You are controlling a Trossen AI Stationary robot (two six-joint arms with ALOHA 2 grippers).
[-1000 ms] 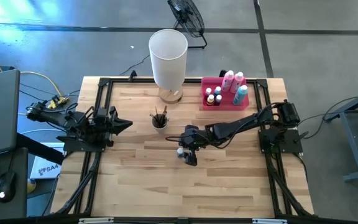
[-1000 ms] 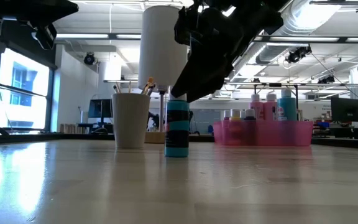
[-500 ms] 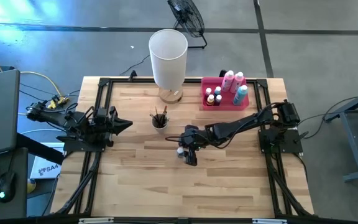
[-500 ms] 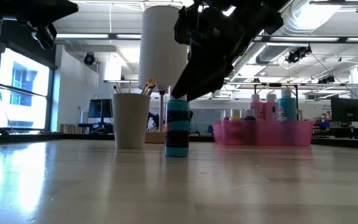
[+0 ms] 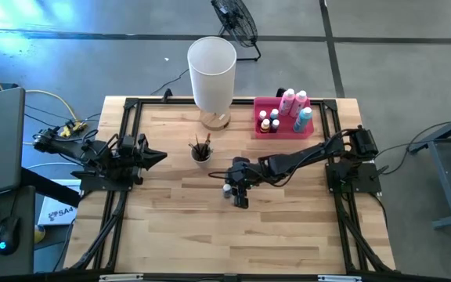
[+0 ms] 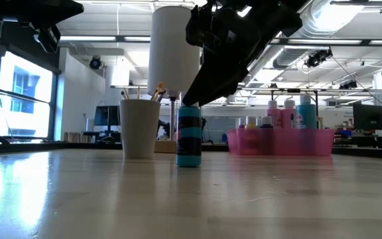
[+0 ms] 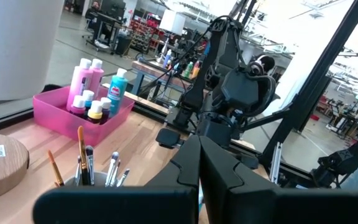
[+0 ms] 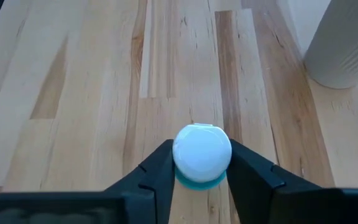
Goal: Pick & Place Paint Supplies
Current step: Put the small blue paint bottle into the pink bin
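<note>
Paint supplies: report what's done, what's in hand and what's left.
Done: pink, teal and small capped bottles stand in the pink tray, and brushes sit in the white cup. In hand: the right tool has a finger on each side of the white-capped teal bottle, which stands upright on the table. Left: lifting and placing that bottle. The left tool waits shut at the table's left edge.

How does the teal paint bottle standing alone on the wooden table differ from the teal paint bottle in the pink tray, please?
The lone teal bottle with the white cap stands on the bare wooden table; the teal bottle in the tray sits inside the pink rectangular tray among other bottles. The right gripper has its fingers on either side of the lone bottle's cap; nothing touches the tray bottle. Both stand upright with white caps.
</note>
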